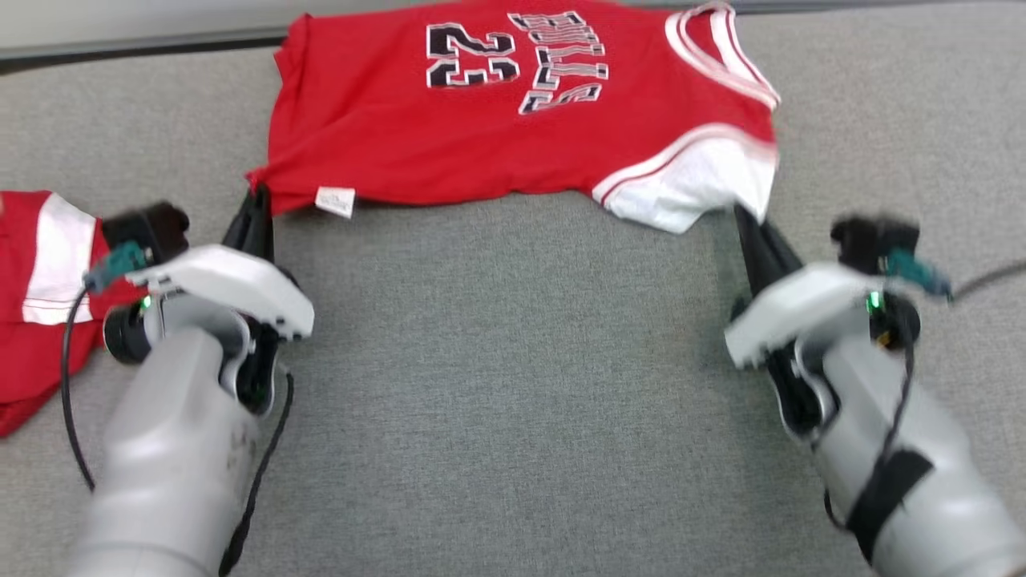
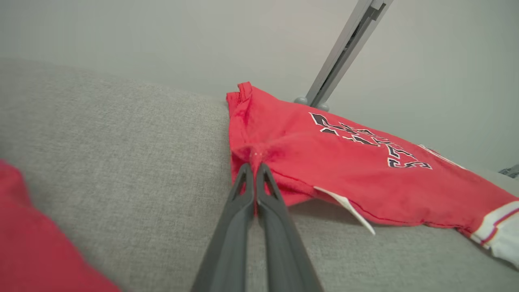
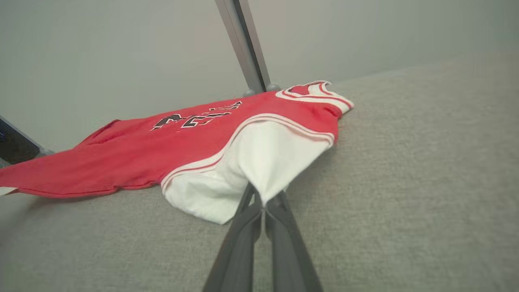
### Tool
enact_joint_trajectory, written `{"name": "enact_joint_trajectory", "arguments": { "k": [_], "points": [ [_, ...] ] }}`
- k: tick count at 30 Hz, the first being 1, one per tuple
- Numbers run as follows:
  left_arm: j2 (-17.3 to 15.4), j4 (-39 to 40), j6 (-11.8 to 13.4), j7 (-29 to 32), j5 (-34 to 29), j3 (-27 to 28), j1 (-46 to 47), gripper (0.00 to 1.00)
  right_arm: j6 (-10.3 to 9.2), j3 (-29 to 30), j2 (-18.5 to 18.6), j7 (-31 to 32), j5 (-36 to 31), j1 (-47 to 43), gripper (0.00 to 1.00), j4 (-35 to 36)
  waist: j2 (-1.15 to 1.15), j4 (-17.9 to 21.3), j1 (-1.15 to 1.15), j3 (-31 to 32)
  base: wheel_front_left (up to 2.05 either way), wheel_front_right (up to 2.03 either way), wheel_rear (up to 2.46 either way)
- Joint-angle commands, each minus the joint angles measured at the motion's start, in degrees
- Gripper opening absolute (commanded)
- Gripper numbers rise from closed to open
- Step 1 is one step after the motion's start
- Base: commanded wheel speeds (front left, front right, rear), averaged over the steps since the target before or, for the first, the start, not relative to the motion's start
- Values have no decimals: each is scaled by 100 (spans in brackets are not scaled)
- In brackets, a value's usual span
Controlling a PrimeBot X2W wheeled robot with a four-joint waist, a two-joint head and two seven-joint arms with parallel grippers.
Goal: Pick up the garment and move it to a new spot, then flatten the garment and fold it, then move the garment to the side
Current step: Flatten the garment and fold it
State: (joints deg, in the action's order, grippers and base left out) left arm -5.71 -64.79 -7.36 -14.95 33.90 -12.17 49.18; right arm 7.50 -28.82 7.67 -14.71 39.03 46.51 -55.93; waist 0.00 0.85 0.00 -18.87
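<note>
Pale and bulky at 7 and 5 o'clock of the head view, the left forearm and right forearm reach forward over the grey fabric surface. The garment, a red jersey with black lettering and white trim, lies spread print-up at 12 o'clock, along the far edge of the surface. A second red cloth with a white stripe sits bunched at 9 o'clock, just beside the left wrist and apart from the jersey. The left hand is pinched tight on the jersey's near red corner at 10 o'clock, and the right hand is closed on the white panel at 2 o'clock. Each wrist view shows cloth drawn to a peak between the closed fingers. Holding both near corners at once likely serves to keep the near edge taut, so the cloth can be dragged or smoothed flat without creasing. A small white label hangs off the hem just beside the left hand, at its 3 o'clock.
</note>
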Motion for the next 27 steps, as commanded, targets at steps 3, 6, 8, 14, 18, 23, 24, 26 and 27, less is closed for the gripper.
{"name": "enact_joint_trajectory", "arguments": {
  "k": [3, 6, 8, 14, 18, 23, 24, 26, 27],
  "points": [
    [-86, 633, -13, -26, -134, 114, -849, 0, -1, 83, 255, -54, 184, -962, 0, 743, 0, -69, 0, 357, 0, 0, 0],
    [-140, 1187, -14, -28, -255, 218, -1515, 0, -2, 217, 416, -52, 117, -1885, 0, 1466, 0, -70, 0, 601, 0, 0, 0],
    [-162, 1522, -14, -27, -363, 321, -2031, 0, -2, 321, 496, -53, 37, -2456, 0, 1904, 0, -59, 0, 785, 0, 0, 0],
    [-69, 2522, 91, -22, -574, 550, -3440, 0, -2, 694, 587, -55, -164, -4019, 0, 2943, 0, -65, 0, 1280, 0, 0, 0],
    [-17, 3000, 247, -22, -545, 605, -4249, 0, -2, 988, 571, 96, -308, -4892, 0, 3498, 0, -115, 0, 1567, 0, 0, 0],
    [-48, 3813, 465, 306, -543, 520, -5239, 0, -2, 1406, 452, 595, -606, -5893, 0, 4289, 0, -101, 0, 1835, 0, 0, 0],
    [-74, 4005, 521, 398, -539, 510, -5432, 0, -2, 1508, 401, 700, -654, -6079, 0, 4425, 0, -96, 0, 1881, 0, 0, 0],
    [-110, 4472, 653, 609, -523, 513, -5806, 0, -2, 1677, 309, 923, -774, -6423, 0, 4752, 0, -94, 0, 1947, 0, 0, 0],
    [-149, 4724, 734, 724, -552, 507, -5975, 0, -2, 1787, 263, 1022, -838, -6574, 0, 4896, 0, -102, 0, 1973, 0, 0, 0]
  ]
}}
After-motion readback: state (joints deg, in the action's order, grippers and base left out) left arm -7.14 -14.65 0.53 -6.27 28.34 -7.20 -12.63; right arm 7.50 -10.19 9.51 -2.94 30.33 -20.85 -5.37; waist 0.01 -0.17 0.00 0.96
